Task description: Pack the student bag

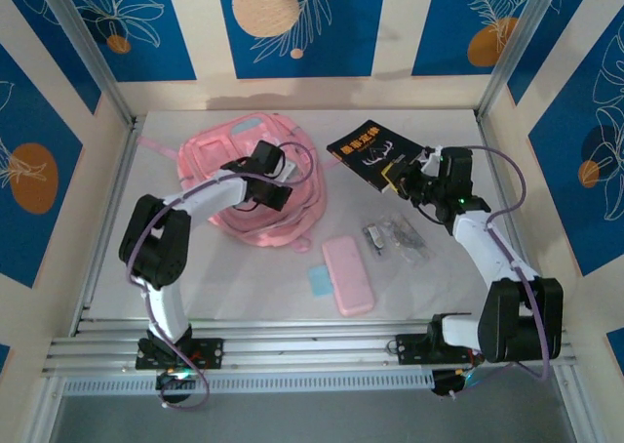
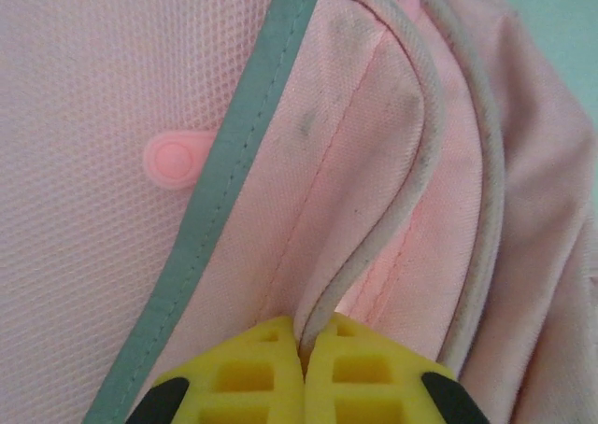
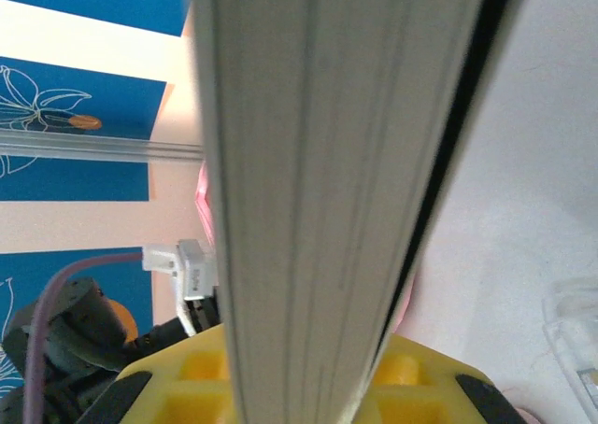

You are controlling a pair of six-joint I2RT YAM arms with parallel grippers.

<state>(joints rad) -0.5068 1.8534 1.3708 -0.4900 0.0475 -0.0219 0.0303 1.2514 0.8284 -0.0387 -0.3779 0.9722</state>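
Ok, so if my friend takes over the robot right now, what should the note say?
Left gripper: shut on the student bag, pinching its pale edge cord.
Right gripper: shut on the black book, held right of the bag.
Pink pencil case and clear packet: on the table, near the bag.
Done: bag and book gripped.
To do: get the book and the rest into the bag.

Pink student bag (image 1: 210, 152), black book (image 1: 373, 156), yellow lettering, pink pencil case (image 1: 348, 274)
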